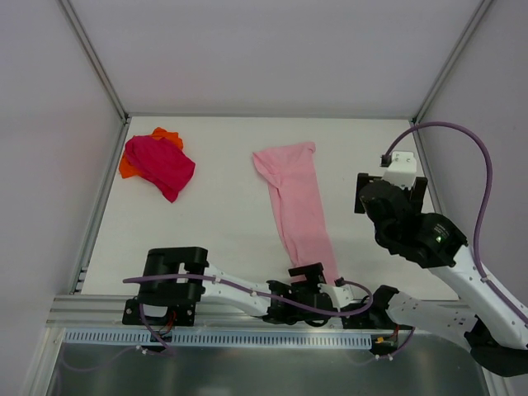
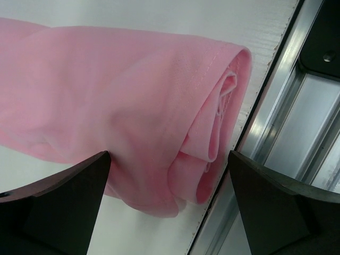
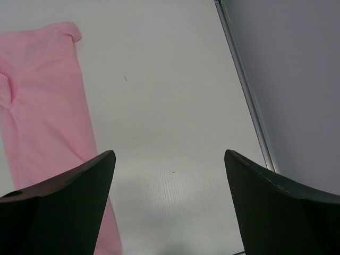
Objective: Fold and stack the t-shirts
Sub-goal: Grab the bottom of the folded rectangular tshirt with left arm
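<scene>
The light pink t-shirt [image 1: 299, 206] lies folded into a long narrow strip from the table's back middle to the near edge. My left gripper [image 1: 318, 279] is open at the strip's near end; in the left wrist view the folded end [image 2: 159, 122] lies between and beyond the two dark fingers [image 2: 58, 207], apart from them. My right gripper [image 1: 389, 194] is open and empty above bare table, right of the strip [image 3: 42, 117]. The magenta t-shirt [image 1: 161, 165] lies crumpled at the back left on top of the orange t-shirt [image 1: 169, 136].
An aluminium rail [image 2: 276, 122] runs along the table's near edge, just beside the pink strip's end. Grey walls [image 1: 49, 124] enclose the white table [image 1: 223, 223] on the left, back and right. The right wall's metal edge [image 3: 244, 85] shows in the right wrist view.
</scene>
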### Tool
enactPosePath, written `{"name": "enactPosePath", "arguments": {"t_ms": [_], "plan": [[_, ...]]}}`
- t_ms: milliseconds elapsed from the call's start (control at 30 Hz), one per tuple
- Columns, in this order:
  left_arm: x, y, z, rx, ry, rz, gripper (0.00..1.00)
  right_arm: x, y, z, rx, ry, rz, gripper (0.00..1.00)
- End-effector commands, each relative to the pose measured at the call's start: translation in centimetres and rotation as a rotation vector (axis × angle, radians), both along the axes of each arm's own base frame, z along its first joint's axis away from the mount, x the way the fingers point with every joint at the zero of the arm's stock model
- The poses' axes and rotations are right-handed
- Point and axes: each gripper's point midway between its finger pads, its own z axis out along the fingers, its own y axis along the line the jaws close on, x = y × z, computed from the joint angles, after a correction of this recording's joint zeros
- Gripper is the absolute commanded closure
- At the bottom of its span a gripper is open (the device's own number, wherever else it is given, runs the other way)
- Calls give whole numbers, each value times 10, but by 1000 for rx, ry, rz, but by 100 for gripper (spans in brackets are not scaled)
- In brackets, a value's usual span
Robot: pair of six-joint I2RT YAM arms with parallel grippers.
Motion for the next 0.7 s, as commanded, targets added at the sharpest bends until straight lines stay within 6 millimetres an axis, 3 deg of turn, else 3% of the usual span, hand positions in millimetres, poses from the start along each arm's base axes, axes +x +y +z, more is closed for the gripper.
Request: {"name": "enactPosePath", "arguments": {"t_ms": [0,67,133,167,233,267,400,533,667], "plan": [[1,-9,-1,-15,38,10,5,-5,-13,19,6,-48,-17,11],[2,-9,-5,-2,42,17,7,-6,-15,20,7,-54,-21,11],[3,-9,-8,9,42,19,19,-7,-16,22,10,-60,-16,11],[4,-9,-8,8,35,25,36,-8,-17,22,12,-63,-16,11],[6,-9,-7,9,29,31,51,-7,-17,22,6,-64,-18,11],[7,-9,-6,9,28,34,63,-7,-18,21,1,-63,-20,11],[8,-7,-3,-7,31,71,100,-5,-16,17,-13,-61,-23,11],[8,-3,7,-32,20,93,100,-1,-11,9,-33,-42,-21,11],[-1,2,32,-55,-15,97,100,5,-2,-2,-50,-15,-10,11]]}}
